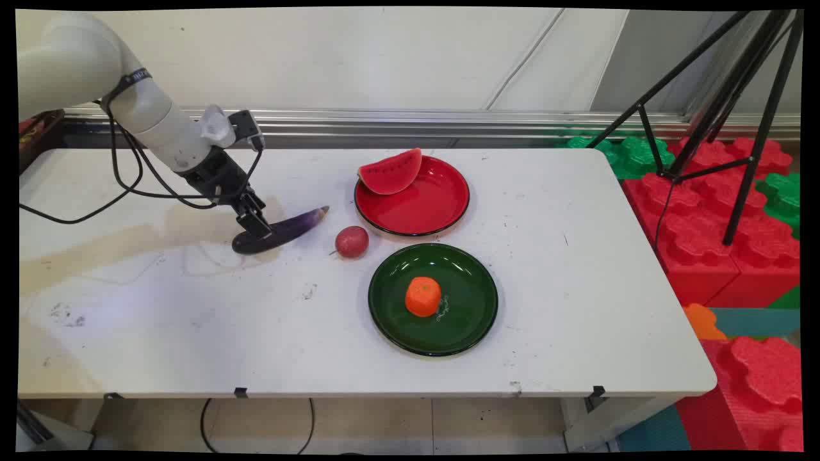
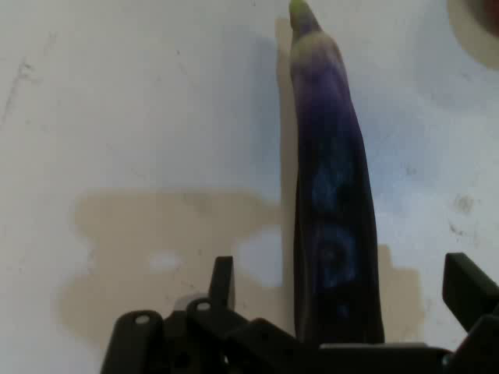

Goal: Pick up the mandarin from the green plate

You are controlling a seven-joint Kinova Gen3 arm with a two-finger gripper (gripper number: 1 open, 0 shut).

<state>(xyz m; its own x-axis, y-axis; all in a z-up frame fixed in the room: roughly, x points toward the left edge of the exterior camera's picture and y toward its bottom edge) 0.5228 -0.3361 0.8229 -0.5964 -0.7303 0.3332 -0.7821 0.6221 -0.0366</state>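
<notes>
A white tabletop (image 1: 192, 333) stands before a pale wall. At its left, the black gripper (image 1: 254, 225) is spread open astride the thick end of one purple eggplant (image 1: 282, 229), which lies flat, tip pointing right toward two plates. One red fruit (image 1: 352, 241) lies beside it. The red plate (image 1: 435, 208) holds one watermelon slice (image 1: 391, 171); the green plate (image 1: 471, 301) holds one orange fruit (image 1: 423, 296).

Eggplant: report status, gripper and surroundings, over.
Gripper down at the eggplant's dark blunt end, jaws open, one on each side. Eggplant flat on the white table, tip toward the red plate. Red fruit just beyond the tip, apart.
</notes>
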